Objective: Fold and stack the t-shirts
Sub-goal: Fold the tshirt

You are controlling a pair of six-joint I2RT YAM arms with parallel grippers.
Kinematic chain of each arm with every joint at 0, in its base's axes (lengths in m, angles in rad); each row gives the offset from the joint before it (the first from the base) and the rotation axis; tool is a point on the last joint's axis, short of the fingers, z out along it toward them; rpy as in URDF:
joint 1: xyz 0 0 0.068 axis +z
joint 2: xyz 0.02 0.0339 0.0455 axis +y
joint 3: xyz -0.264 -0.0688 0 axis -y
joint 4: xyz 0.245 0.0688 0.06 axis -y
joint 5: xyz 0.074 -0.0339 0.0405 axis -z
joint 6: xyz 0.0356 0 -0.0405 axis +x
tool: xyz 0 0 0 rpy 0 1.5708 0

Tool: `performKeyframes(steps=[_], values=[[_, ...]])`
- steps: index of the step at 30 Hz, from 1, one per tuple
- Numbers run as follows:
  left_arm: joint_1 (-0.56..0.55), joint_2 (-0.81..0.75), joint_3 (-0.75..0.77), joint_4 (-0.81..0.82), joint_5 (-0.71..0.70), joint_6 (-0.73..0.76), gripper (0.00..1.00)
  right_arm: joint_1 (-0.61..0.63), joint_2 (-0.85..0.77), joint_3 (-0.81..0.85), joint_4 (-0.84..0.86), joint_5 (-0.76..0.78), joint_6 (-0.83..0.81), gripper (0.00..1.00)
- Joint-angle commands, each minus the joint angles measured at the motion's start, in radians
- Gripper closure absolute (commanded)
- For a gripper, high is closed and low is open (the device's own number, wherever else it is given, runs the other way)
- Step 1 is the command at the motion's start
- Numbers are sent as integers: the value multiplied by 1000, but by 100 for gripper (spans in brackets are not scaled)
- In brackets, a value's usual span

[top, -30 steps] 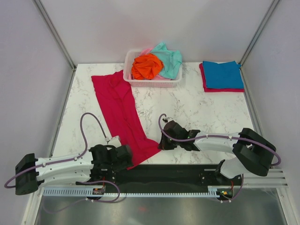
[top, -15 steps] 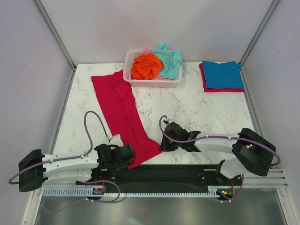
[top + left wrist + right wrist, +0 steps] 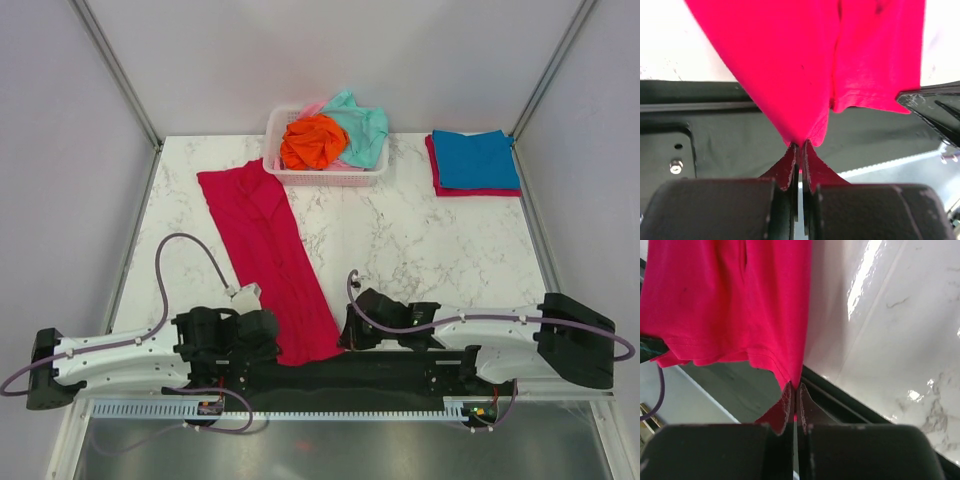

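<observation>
no writing, label, brand mark or number can be read in any of the 3 views. the crimson t-shirt, the white basket, the folded stack and the marbled bench all show plain, unmarked surfaces.

White slatted basket at far edge of marble table
</observation>
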Motion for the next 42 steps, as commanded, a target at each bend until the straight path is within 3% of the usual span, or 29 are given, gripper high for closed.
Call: performKeyframes(steps=[1,8,14,17,19,20,21,22,24,29,36,42], values=[[-19,-16,79,-62,-2,-5,98,34,-78,46,-104,100,74,100],[-19,-68,183,-223,-132,6,98,30,-123,222,-284,249,10,100],[-1,-27,295,-280,-256,112,98,-42,58,450,-336,210,-125,100],[72,32,349,-281,-295,231,98,-110,144,556,-336,175,-176,100],[196,47,365,-228,-281,329,98,-162,214,645,-341,134,-223,100],[253,49,368,-186,-255,456,98,-192,237,679,-344,118,-239,100],[383,44,366,-109,-220,521,98,-206,286,714,-352,95,-266,100],[451,45,366,-71,-133,632,98,-216,311,787,-370,86,-280,100],[603,55,377,-31,-73,710,98,-249,384,868,-393,69,-306,100],[775,142,424,22,-5,856,98,-294,536,1122,-467,-3,-377,100],[1114,246,372,167,222,989,98,-366,743,1340,-528,-78,-438,100],[1221,352,362,245,294,1037,98,-400,854,1455,-560,-133,-473,100]])
